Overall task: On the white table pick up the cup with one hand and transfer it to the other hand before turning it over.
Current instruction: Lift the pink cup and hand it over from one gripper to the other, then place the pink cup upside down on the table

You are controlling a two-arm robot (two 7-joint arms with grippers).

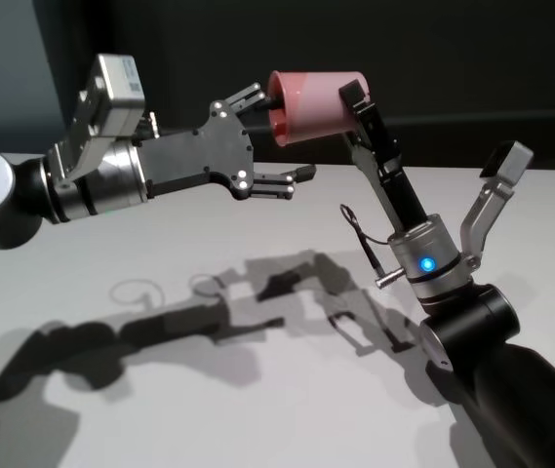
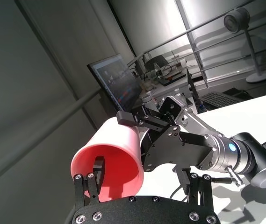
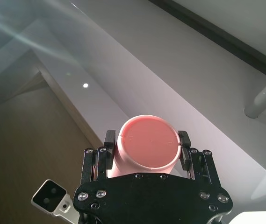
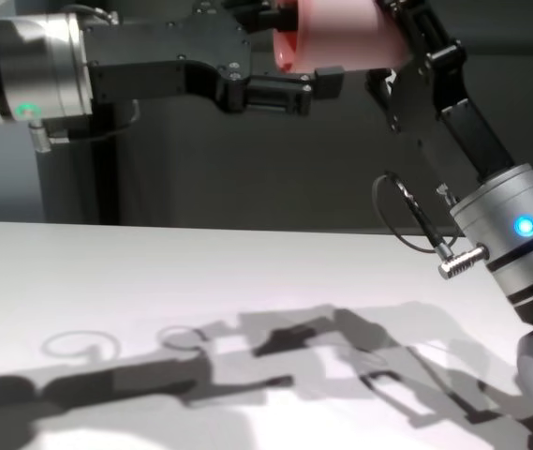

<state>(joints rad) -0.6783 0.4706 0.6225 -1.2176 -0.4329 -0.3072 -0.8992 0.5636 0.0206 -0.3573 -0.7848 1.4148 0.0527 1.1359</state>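
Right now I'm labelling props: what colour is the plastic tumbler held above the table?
Plain pink plastic tumbler, unmarked; the right wrist view shows it best.

Chest view: small pink plastic tumbler (image 4: pixel 336 33) cut off by the top edge; its upper side is out of frame, but the upper black finger (image 4: pixel 252 11) of the left gripper (image 4: pixel 275 56) is in view.

Right wrist view: only the tumbler's closed base (image 3: pixel 149 142) and a strip of wall show between the jaws; its rim is hidden behind its own body.

Left wrist view: one left finger (image 2: pixel 97 170) stands inside the tumbler's mouth, hiding part of the inner wall. Contact there cannot be judged.

Head view: the finger of the right gripper (image 1: pixel 355 97) behind the tumbler is hidden.
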